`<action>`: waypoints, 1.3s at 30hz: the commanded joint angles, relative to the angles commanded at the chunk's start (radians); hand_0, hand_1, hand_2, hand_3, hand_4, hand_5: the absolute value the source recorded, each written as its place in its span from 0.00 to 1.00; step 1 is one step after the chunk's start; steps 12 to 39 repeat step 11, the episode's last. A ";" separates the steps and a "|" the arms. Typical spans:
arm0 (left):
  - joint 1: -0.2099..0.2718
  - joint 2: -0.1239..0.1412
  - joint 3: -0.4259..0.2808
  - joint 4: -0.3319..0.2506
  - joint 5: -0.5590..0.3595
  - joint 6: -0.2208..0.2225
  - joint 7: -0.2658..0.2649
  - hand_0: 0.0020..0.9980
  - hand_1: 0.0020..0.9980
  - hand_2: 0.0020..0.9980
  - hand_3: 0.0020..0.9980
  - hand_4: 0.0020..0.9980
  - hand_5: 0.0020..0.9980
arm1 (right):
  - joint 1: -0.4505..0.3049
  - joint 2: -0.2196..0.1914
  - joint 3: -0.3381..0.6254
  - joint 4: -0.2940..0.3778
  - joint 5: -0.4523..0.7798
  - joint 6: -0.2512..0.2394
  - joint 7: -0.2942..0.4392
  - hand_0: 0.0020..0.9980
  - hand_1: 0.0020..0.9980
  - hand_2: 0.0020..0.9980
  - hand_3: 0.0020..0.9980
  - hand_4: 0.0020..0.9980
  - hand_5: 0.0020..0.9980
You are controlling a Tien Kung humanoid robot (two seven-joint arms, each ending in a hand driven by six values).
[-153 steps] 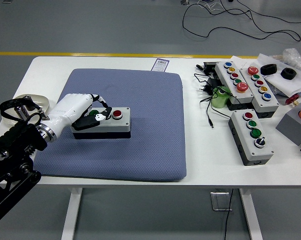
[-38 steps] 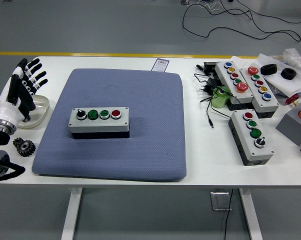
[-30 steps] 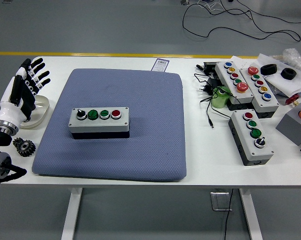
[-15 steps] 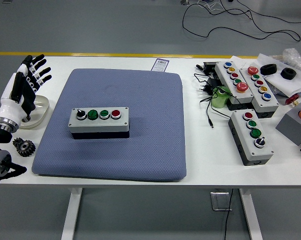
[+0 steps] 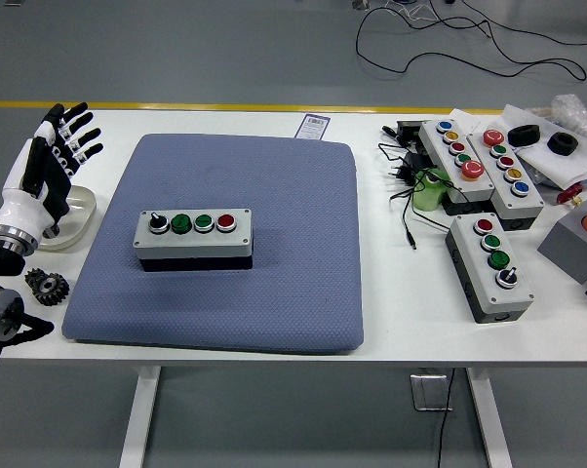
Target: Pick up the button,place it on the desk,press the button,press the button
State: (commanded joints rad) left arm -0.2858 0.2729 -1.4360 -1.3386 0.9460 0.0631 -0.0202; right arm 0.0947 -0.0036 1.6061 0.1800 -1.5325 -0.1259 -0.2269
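A grey button box (image 5: 193, 235) lies on the blue pad (image 5: 274, 195), left of the pad's middle. It carries a black knob, two green buttons and a red button (image 5: 225, 222). My left hand (image 5: 52, 161) is raised at the table's left edge, well left of the box, with its fingers (image 5: 76, 130) spread and holding nothing. The right arm is out of view.
A shallow cream-white dish (image 5: 71, 216) and a black gear (image 5: 47, 286) lie under and beside my left hand. At the right stand several other button boxes (image 5: 491, 265), black cables (image 5: 406, 185), a green object (image 5: 432, 190) and a grey block (image 5: 574, 244).
Five seconds ago my left hand lay on the button box; it has since let go and withdrawn to the table's left edge. In the last second it only shifted slightly.
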 joint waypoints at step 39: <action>-0.010 0.003 0.002 0.005 -0.001 0.007 -0.001 0.84 0.88 0.93 0.89 0.60 1.00 | 0.002 0.000 -0.002 0.000 0.010 -0.002 0.008 0.68 0.69 0.72 0.60 0.45 0.29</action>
